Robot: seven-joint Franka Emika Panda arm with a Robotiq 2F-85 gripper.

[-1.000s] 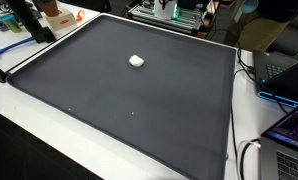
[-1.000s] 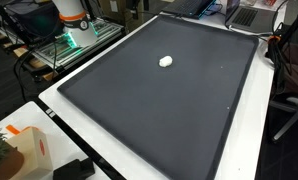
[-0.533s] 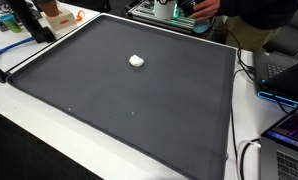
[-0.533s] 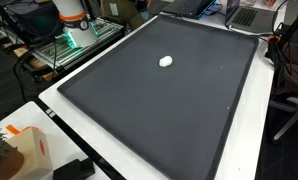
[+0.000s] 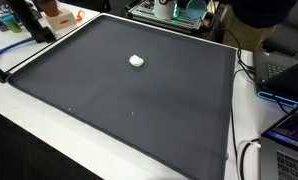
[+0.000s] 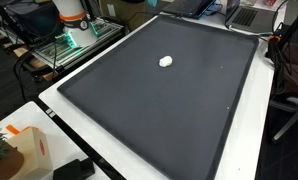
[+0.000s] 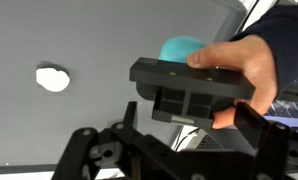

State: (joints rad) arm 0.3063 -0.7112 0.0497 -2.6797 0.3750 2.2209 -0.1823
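In the wrist view my gripper (image 7: 169, 130) is open, its two dark fingers (image 7: 255, 128) spread wide at the bottom of the picture. A person's hand (image 7: 241, 62) holds a black rectangular block (image 7: 192, 90) just beyond the fingertips, with something teal (image 7: 179, 47) behind it. The jaws do not touch the block. A small white lump (image 7: 53, 78) lies on the dark mat; it shows in both exterior views (image 5: 136, 61) (image 6: 166, 61). Neither exterior view shows the gripper.
The dark mat (image 5: 109, 100) covers a white table (image 6: 89, 130). The robot's base (image 6: 71, 16) stands behind one edge. A person in dark clothes (image 5: 259, 12) leans in at the back. Laptops and cables (image 5: 284, 90) sit beside the mat, and an orange-and-white box (image 6: 24, 150) at a corner.
The person's arm at the back edge has shifted to the left in an exterior view. The white lump has not moved.
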